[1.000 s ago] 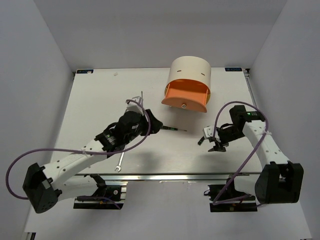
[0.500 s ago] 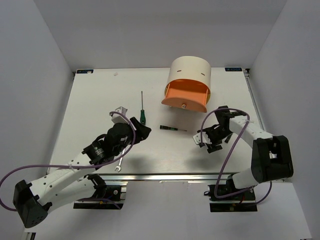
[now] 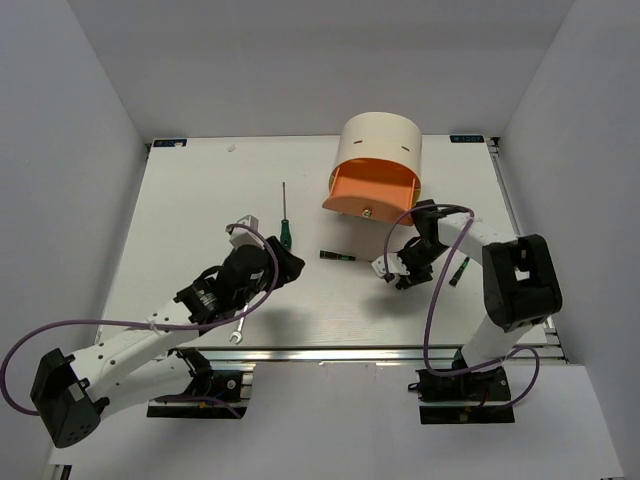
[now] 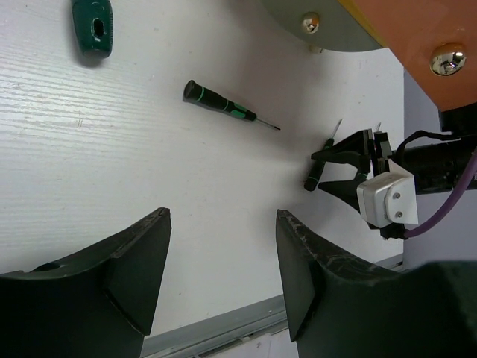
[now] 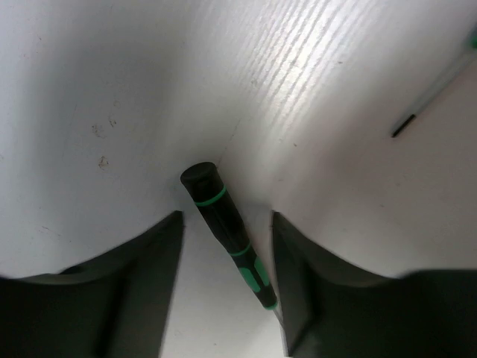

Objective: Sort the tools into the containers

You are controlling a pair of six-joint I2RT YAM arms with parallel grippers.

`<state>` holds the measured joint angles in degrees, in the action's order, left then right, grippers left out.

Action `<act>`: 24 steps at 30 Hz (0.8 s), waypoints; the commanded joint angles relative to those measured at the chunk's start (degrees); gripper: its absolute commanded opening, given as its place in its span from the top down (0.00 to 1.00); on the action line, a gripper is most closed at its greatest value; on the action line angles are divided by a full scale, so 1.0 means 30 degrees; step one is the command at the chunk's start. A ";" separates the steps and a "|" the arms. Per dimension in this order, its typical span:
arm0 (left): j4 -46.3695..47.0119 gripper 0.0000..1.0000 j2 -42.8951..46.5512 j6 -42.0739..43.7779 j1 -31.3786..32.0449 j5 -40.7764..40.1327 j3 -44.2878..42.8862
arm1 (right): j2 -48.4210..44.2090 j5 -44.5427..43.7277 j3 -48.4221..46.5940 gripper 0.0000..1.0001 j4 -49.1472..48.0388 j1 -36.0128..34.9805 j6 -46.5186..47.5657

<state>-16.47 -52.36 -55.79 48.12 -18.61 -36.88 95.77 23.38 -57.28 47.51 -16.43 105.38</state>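
Observation:
The cream drum cabinet [image 3: 380, 145] stands at the back with its orange drawer [image 3: 369, 190] pulled out. My right gripper [image 3: 398, 274] is open and low over the table, its jaws either side of a black-and-green screwdriver [image 5: 227, 231] lying on the table. My left gripper [image 3: 288, 264] is open and empty above the table. A green-handled screwdriver [image 3: 285, 228] lies ahead of it. A slim dark screwdriver [image 3: 345, 257] lies between the grippers, also in the left wrist view [image 4: 223, 108]. Another screwdriver [image 3: 460, 271] lies right of the right arm. The silver wrench [image 3: 239, 327] lies near the front edge.
Purple cables [image 3: 120, 325] loop along both arms. In the left wrist view a grey drawer front [image 4: 328, 26] sits under the orange drawer [image 4: 417, 30], each with a small knob. The table's front rail [image 3: 350, 351] runs close in front of the wrench.
My right gripper has moved left and back, towards the cabinet, uncovering the screwdriver on its right. My left gripper has drawn back from the green-handled screwdriver, which stays on the table.

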 commanded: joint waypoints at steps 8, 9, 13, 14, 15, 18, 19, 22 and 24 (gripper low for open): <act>0.0568 0.31 -0.0213 0.0256 0.0015 -0.0329 -0.0860 | 0.1331 -0.1406 -0.0186 0.74 0.2065 -0.0589 0.0616; 0.0597 0.31 -0.0242 0.0228 0.0015 -0.0358 -0.0889 | 0.1243 -0.1260 -0.0127 0.80 0.2152 -0.0589 0.0527; 0.1006 0.32 -0.0389 -0.0297 0.0015 -0.0651 -0.0773 | 0.0220 -0.0674 0.1040 0.94 0.2329 -0.0589 -0.0144; 0.1094 0.32 -0.0418 -0.0503 0.0015 -0.0768 -0.0714 | -0.0479 -0.0499 0.1277 0.96 0.2329 -0.0589 -0.0379; 0.1240 0.32 -0.0476 -0.0737 -0.0014 -0.1001 -0.0655 | -0.0892 -0.0004 0.1483 0.96 0.2300 -0.0589 -0.0759; 0.2352 0.32 -0.0769 -0.1703 -0.0014 -0.1412 -0.0187 | -0.2591 0.1082 0.1982 1.00 0.2241 -0.0560 -0.3099; 0.3080 0.32 -0.0944 -0.2199 0.0015 -0.1442 -0.0070 | -0.3031 0.1404 0.2012 1.00 0.2386 -0.0589 -0.3686; 0.4138 0.32 -0.2055 -0.3079 0.0015 -0.1502 -0.0097 | -0.5110 0.2839 0.2042 1.00 0.3262 -0.0560 -0.5068; 0.4055 0.33 -0.3518 -0.3607 -0.0014 -0.1443 -0.0915 | -0.6838 0.4414 0.1373 1.00 0.4140 -0.0560 -0.5999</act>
<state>-7.14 -59.27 -62.70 48.12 -21.87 -37.54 81.08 28.03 -50.83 54.63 -17.76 93.38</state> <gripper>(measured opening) 0.675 0.232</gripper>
